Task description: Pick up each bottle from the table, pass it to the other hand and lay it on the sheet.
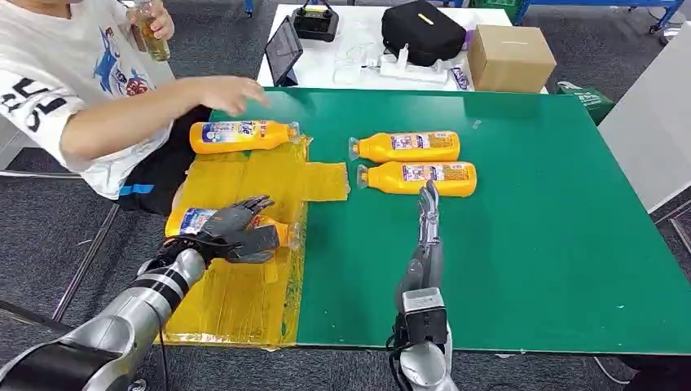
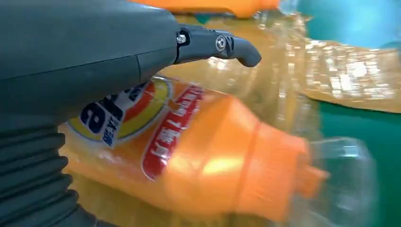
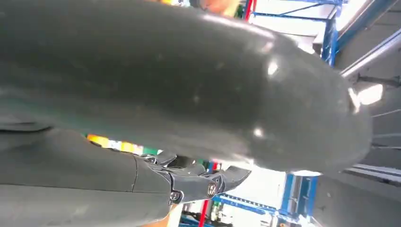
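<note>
While resting over an orange bottle [image 1: 213, 221] on the yellow sheet [image 1: 244, 281], left hand [image 1: 236, 230] with dark fingers [image 2: 215, 46] spread across the bottle's label, thumb side against it; it is open, not gripping the bottle. Bottle lying on its side at the sheet's left part, clear cap toward the green table [image 1: 521, 244]. Right hand [image 1: 427, 218] off the sheet's right edge, above the green table, fingers straight and together, pointing away from the robot, holding nothing, tips just short of the nearer of two bottles. Those two orange bottles [image 1: 417, 177] [image 1: 406, 147] lying side by side on the green surface, right of the sheet, caps toward it. Another orange bottle [image 1: 243, 135] lying along the sheet's far edge. Person's hand [image 1: 231, 93] reaching just above that far bottle; person seated beyond the sheet's left corner, other hand raising a small bottle [image 1: 151, 31]. Past the green table, a white table [image 1: 358, 49] with a tablet [image 1: 283, 50], black bag [image 1: 424, 31] and cardboard box [image 1: 510, 57].
</note>
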Motion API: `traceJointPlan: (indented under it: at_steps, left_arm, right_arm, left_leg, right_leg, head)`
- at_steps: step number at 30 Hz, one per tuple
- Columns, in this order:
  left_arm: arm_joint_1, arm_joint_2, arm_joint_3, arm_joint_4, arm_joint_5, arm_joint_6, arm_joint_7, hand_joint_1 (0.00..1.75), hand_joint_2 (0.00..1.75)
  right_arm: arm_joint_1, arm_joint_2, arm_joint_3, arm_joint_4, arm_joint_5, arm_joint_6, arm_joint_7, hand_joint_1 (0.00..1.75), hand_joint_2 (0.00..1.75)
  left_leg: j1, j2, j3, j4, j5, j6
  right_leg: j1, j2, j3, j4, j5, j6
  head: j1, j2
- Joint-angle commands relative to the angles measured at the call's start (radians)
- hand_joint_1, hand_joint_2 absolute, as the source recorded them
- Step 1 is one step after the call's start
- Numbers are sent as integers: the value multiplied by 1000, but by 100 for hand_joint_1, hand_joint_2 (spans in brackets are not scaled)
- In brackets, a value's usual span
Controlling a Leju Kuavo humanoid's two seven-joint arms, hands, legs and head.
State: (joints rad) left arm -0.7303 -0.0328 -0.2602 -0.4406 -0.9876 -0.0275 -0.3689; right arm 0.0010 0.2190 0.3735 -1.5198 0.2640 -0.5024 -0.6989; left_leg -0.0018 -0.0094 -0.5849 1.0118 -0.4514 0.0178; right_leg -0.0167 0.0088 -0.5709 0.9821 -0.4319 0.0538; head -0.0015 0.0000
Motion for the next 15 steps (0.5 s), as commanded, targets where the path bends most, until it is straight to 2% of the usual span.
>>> traceJointPlan:
  at_steps: [1, 5, 7, 8, 11, 12, 14, 15]
  left_arm:
    - [42, 24, 40, 37, 124, -124, -96, 0, 0]
    - [91, -7, 158, -50, 323, -126, -160, 0, 0]
    - [141, -75, 263, -187, 467, 56, -167, 0, 0]
    - [159, -92, 258, -247, 470, 121, -161, 0, 0]
    - [173, -94, 240, -294, 478, 116, -126, 0, 0]
    - [201, -142, 340, -390, 544, 403, -291, 0, 0]
    - [221, -131, 316, -451, 556, 394, -253, 0, 0]
    - [231, -152, 362, -494, 636, 391, -266, 0, 0]
  right_arm:
    - [-58, -5, -27, 124, -24, 2, 1, 0, 0]
    - [-64, -2, -23, 156, -21, 4, 1, 0, 0]
    - [-56, 10, -32, 162, -2, 6, 1, 0, 0]
    - [-52, 14, -30, 157, 4, 7, 1, 0, 0]
    - [-50, 16, -29, 153, 7, 8, 1, 0, 0]
    - [-54, 16, -11, 159, 35, 14, 22, 0, 0]
    - [-57, 19, -2, 165, 41, 9, 27, 0, 0]
    - [-58, 18, 6, 169, 48, 8, 35, 0, 0]
  left_leg:
    - [2, 5, 4, -2, 0, -2]
    - [2, 6, 6, -3, 0, -1]
    - [2, 3, 6, -2, 0, -1]
    - [1, 1, 5, -1, 0, -1]
    - [1, 0, 3, 0, 0, -1]
    - [2, 0, 2, 1, 0, -1]
    - [1, -1, 0, 0, 0, -1]
    - [2, 1, 1, 1, -1, -1]
  right_leg:
    - [2, 3, 3, -3, 2, -3]
    - [2, 4, 5, -4, 3, -3]
    - [2, 2, 6, -3, 2, -2]
    - [2, 0, 5, -2, 1, -2]
    - [2, -2, 3, -1, 0, -1]
    - [2, -2, 2, -1, 0, -2]
    - [2, -2, 1, -1, 0, -1]
    - [3, -1, 1, -1, 0, -2]
  head:
    - [0, 0]
    - [0, 0]
    - [0, 0]
    - [0, 0]
    - [0, 0]
    - [0, 0]
    - [1, 0]
    - [0, 0]
